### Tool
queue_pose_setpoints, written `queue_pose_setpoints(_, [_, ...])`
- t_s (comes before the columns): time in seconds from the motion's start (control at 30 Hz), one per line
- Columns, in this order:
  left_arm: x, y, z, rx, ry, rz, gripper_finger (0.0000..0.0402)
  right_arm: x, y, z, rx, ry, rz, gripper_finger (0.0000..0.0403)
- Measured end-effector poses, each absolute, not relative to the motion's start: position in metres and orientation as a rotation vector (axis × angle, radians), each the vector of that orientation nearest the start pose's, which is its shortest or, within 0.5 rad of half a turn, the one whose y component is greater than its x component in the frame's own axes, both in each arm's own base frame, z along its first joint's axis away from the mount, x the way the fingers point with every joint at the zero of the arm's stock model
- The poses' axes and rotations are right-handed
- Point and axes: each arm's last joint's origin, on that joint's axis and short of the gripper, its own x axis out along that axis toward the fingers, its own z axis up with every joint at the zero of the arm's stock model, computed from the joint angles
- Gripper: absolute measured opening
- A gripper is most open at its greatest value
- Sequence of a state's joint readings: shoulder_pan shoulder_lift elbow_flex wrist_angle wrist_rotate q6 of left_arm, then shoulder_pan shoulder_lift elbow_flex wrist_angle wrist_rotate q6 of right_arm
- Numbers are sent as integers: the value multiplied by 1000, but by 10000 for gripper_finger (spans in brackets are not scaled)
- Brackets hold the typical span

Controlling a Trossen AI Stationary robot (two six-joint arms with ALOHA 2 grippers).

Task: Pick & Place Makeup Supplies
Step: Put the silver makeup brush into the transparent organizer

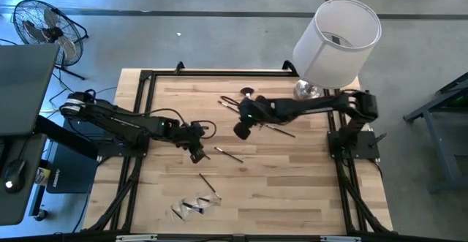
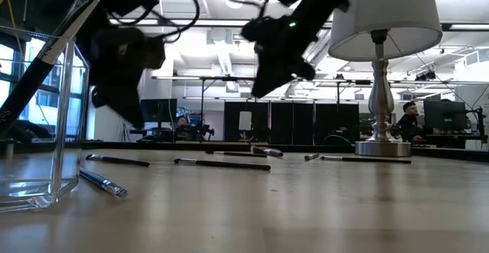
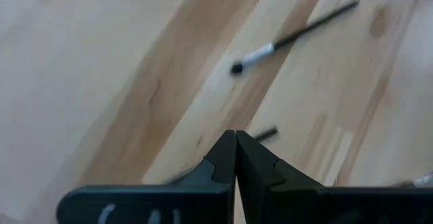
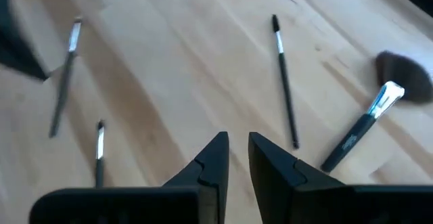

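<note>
Overhead: left tool (image 1: 197,154) hanging above the wooden table (image 1: 292,191), near the middle, clear of the surface. Fingers (image 3: 223,160) pressed tight together in its wrist view. Just behind the tips, a short dark sliver of a thin brush (image 3: 265,134); cannot tell whether nipped or merely lying underneath. Farther on, a silver-ferruled brush (image 3: 291,38) flat on the boards, untouched.

Right tool (image 1: 242,130) toward the far side of the table, also raised. Fingers (image 4: 210,166) a small way apart, with nothing between them. Ahead of it in the right wrist view, four makeup brushes on the wood: a thin dark one (image 4: 284,82), a fluffy-headed brush (image 4: 369,126) beside it, with brown bristles fanned out, and two more slender ones (image 4: 64,82) (image 4: 99,149) off to the other side, all apart from one another.

Seen from above, the rest scattered loosely: a small cluster (image 1: 234,104) near the far edge, one brush (image 1: 228,154) just beside the left tool, another (image 1: 208,183) nearer the front. Close to the front edge, a clear container (image 2: 70,123); in the low view, a dark handle (image 2: 46,62) leaning inside it.

On the far right corner of the table, a lamp (image 1: 336,37) with a white shade. Off to the left, a floor fan (image 1: 44,24).
</note>
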State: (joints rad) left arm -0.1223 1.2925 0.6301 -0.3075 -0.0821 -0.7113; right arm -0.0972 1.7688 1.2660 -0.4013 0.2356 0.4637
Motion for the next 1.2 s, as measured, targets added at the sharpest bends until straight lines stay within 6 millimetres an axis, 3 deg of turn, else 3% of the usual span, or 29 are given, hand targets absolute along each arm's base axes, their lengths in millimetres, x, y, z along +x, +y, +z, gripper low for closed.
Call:
queue_pose_setpoints(0.2, [228,-25,170,-504,926,318,0,405,-72,217,369,949,-650,53])
queue_pose_setpoints(0.37, [228,-11,172,-445,913,341,0,418,-106,204,466,1043,-795,71])
queue_pose_setpoints(0.63, [225,8,179,-424,910,247,0,412,-146,189,598,1072,-944,136])
queue_pose_setpoints(0.87, [223,10,184,-378,892,196,0,406,-169,183,658,1058,-999,189])
queue_pose_setpoints(1.2, [222,9,184,-336,906,150,0,411,-175,139,725,1145,-1023,166])
